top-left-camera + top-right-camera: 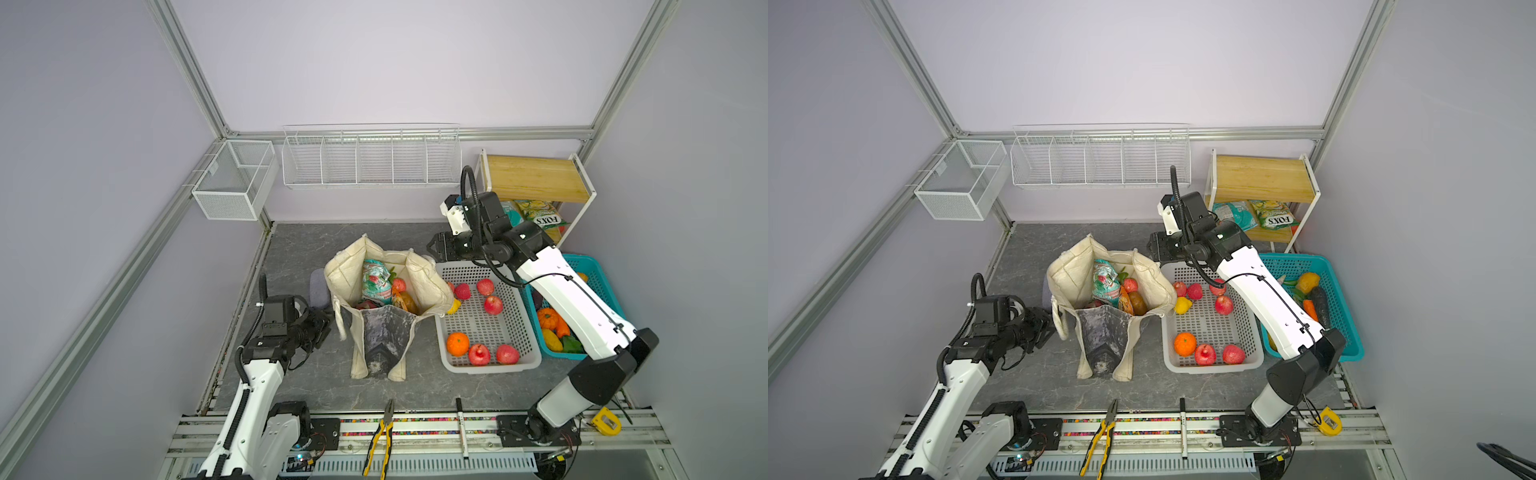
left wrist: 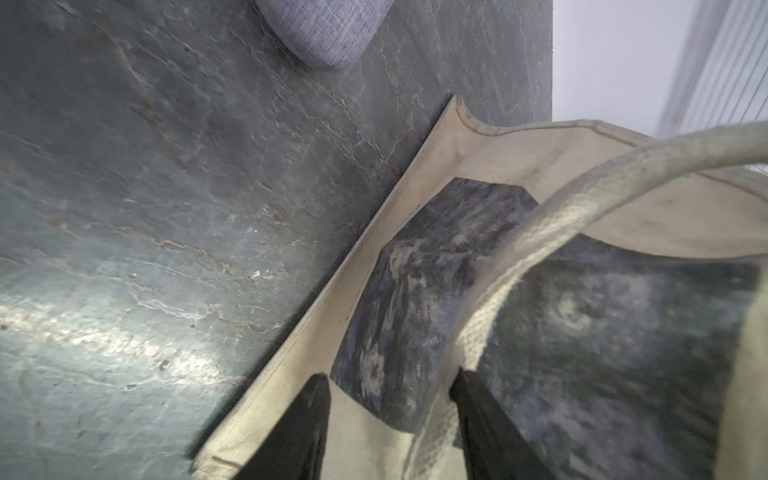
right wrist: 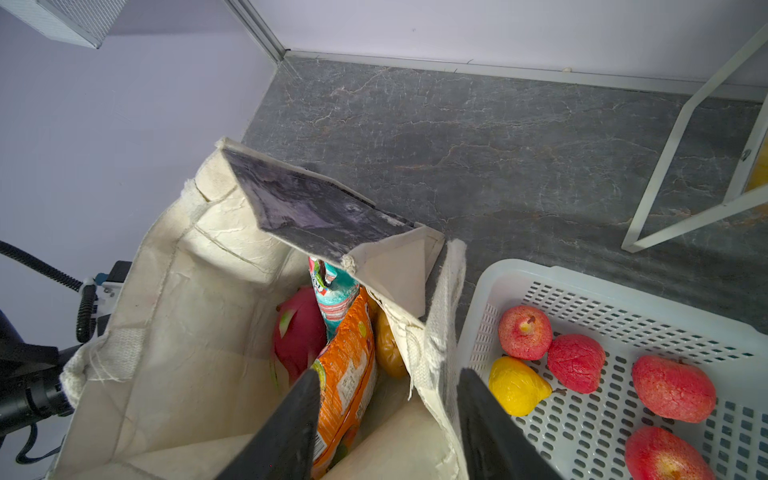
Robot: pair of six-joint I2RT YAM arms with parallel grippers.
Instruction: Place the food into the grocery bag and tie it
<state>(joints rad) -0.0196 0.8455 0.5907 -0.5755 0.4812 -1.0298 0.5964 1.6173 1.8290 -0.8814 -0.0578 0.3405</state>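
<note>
Right wrist view: my right gripper [image 3: 390,374] hangs with jaws apart, astride the grocery bag [image 3: 199,299] wall nearest the white perforated basket [image 3: 498,286]; nothing is pinched.
Left gripper [image 2: 390,374]: also spread, against the bag's printed side panel; the strap handle [image 2: 540,232] runs down between the fingers, close to one, unclamped.
Why so, as I judge: one hand at each side of the mouth, ready to hold it wide or gather the straps; loading looks unfinished.
Bag position: upright mid-table between my arms, mouth gaping, one corner flap folded inward.
Inside: magenta dragon fruit [image 3: 299,332], orange snack packet [image 3: 349,365], teal packet [image 3: 332,291].
Outside: red apples [image 3: 525,332], a yellow pear-shaped fruit [image 3: 515,386] and an orange [image 1: 457,344] in the white basket; more produce, a small pumpkin [image 1: 547,318] among it, in the teal basket [image 1: 590,266].
Materials: canvas coarse, limp, creased; strap thick woven webbing, fuzzy-edged; packets glossy, crinkled; fruit matt and pitted; baskets rigid slotted plastic; tabletop [image 3: 498,166] dark, veined, stone-like.
</note>
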